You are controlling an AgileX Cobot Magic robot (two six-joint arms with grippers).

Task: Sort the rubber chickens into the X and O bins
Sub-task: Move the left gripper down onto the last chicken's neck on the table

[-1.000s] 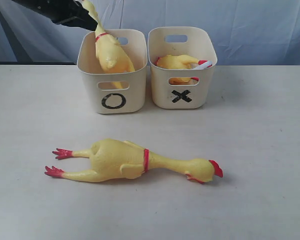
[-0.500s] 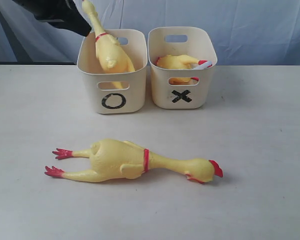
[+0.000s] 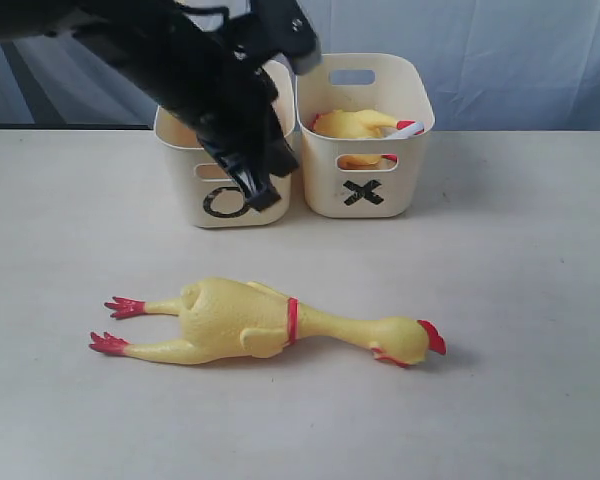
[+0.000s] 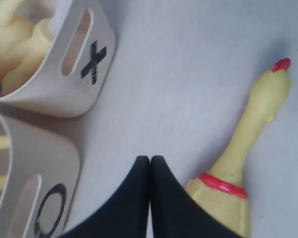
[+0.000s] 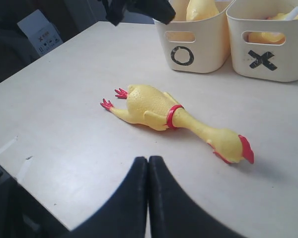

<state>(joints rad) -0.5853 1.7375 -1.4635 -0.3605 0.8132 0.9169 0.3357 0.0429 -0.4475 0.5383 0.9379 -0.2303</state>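
One long rubber chicken [image 3: 270, 320] lies flat on the table, red feet to the left, head to the right. My left gripper [image 3: 258, 192] hangs shut and empty in front of the O bin [image 3: 178, 185], above and behind that chicken. The left wrist view shows its shut tips [image 4: 150, 158] beside the chicken's neck band [image 4: 223, 182]. A second long chicken [image 5: 201, 9] stands in the O bin [image 5: 208, 49]. The shorter chicken [image 3: 355, 125] with a white tube lies in the X bin [image 3: 365, 160]. My right gripper [image 5: 148, 159] is shut and empty, hovering near the lying chicken [image 5: 159, 106].
A pale cloth backdrop [image 3: 500, 60] hangs behind the bins. In the right wrist view a small labelled box [image 5: 37, 27] sits beyond the table's side edge. The two bins stand side by side at the table's far end.
My left gripper has left the neck of the chicken in the O bin and swung forward, now covering that bin's front. The chicken on the table has not moved.
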